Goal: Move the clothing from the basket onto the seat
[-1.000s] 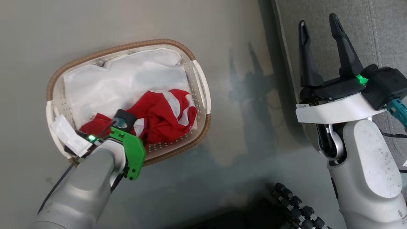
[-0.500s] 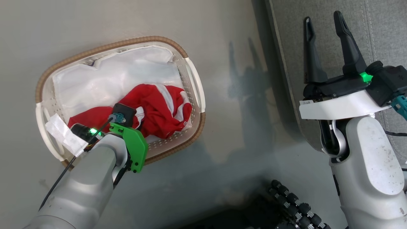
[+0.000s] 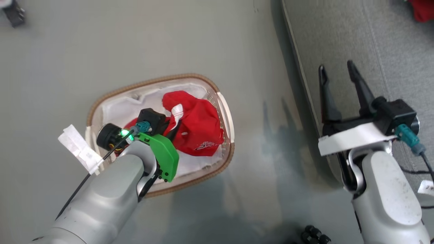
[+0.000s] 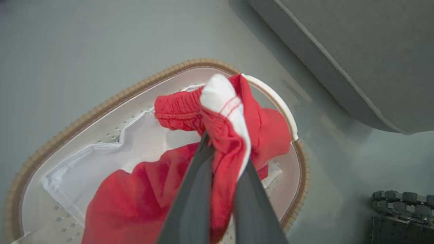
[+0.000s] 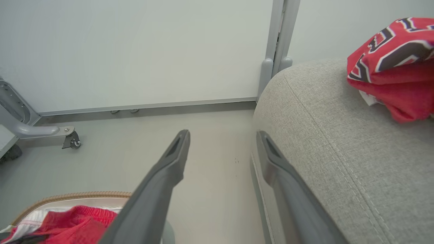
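Observation:
The oval basket with its brown rim stands on the grey floor, left of the seat. Red clothing with white trim is bunched inside it. In the left wrist view my left gripper is shut on a fold of this clothing, which is raised above the basket while the rest hangs down into it. My right gripper stands open and empty over the seat's left edge. In the right wrist view its fingers straddle the seat's edge. A red lettered jersey lies on the seat.
A white liner sheet covers the basket bottom. A wheeled grey frame stands by the wall at the far left. The robot's black base rollers sit on the floor between basket and seat.
My left gripper has shut on the red clothing and lifted a bunch of it above the basket. The head camera has shifted. The right gripper stays open.

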Tool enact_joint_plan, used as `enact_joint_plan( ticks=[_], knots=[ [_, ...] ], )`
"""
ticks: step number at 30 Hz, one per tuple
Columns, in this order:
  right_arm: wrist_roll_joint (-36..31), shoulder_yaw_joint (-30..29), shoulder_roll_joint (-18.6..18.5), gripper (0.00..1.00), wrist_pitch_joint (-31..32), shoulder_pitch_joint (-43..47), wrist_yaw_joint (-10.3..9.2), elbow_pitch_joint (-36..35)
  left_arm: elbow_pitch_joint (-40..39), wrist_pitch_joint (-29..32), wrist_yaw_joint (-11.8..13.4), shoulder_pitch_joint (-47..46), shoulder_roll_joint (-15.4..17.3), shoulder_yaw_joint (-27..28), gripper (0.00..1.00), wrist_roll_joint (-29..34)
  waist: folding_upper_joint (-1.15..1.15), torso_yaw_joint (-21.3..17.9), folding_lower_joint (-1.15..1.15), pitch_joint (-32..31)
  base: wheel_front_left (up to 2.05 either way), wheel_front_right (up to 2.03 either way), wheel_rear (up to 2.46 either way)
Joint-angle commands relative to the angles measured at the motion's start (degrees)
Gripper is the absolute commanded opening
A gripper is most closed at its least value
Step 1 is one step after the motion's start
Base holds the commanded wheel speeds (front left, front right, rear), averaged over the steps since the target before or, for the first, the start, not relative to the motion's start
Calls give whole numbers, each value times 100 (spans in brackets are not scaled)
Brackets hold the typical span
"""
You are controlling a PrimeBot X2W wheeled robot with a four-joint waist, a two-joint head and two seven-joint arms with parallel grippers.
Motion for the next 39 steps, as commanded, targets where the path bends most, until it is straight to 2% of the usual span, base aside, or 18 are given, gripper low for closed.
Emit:
enact_joint_plan(
  ticks=[1,9,14,17,26,39],
  knots=[
    [-53,-23,-25,100,-28,195,-6,104,-120,-61,11,-78,27,-56,0,-68,0,496,-1,-1010,0,0,0],
    [-141,47,-25,100,-28,804,-6,630,-833,-162,11,-339,101,-493,0,-278,0,747,-1,-2337,0,0,0],
    [-148,134,-24,100,-27,1107,-6,868,-1320,-5,10,-580,201,-776,0,-378,0,835,-1,-3048,0,0,0],
    [-138,235,-24,100,-28,1221,-6,952,-1673,84,10,-703,230,-830,0,-666,0,854,-1,-3378,0,0,0],
    [25,703,-21,100,-28,1138,-6,963,-2133,161,11,-1385,411,-823,0,-1007,0,884,-1,-3688,0,0,0],
    [101,1587,-22,100,-28,489,-6,1019,-2159,123,10,-1973,624,-813,0,-1216,0,862,-1,-3762,0,0,0]
  ],
)
